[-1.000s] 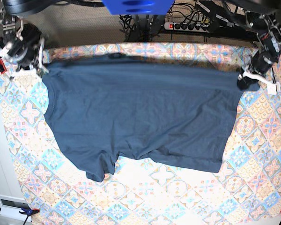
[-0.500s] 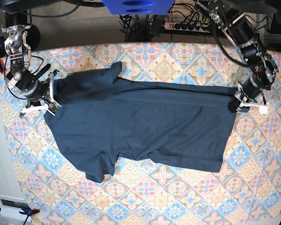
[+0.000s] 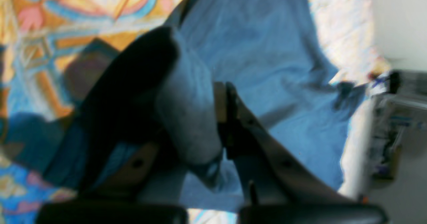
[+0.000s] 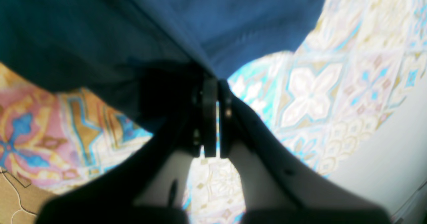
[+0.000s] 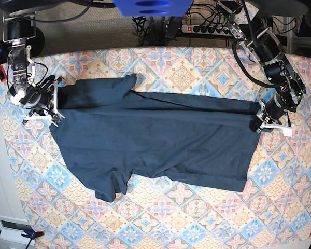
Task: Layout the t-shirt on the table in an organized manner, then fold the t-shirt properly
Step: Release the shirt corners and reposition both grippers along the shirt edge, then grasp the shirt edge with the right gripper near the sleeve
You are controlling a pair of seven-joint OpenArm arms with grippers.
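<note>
The dark navy t-shirt (image 5: 155,140) lies spread across the patterned table (image 5: 197,67), its far edge folded into a flat band with one sleeve flap (image 5: 125,83) at the back left. My left gripper (image 5: 262,123) is on the shirt's right end, shut on a bunched fold of the shirt (image 3: 186,117), low over the table (image 3: 50,17). My right gripper (image 5: 51,106) is on the shirt's left end. In the right wrist view the right gripper (image 4: 213,93) is shut on the shirt's edge (image 4: 233,33) just above the tablecloth (image 4: 317,83).
A power strip (image 5: 205,28) with cables lies behind the table's far edge. A blue part (image 5: 153,6) hangs at the top centre. A white device (image 5: 10,228) sits off the table's front left corner. The table's left edge runs close to my right gripper.
Both grippers have come down and forward from the table's far corners, carrying the shirt's far edge with them. That edge now lies lowered on the table as a folded band.
</note>
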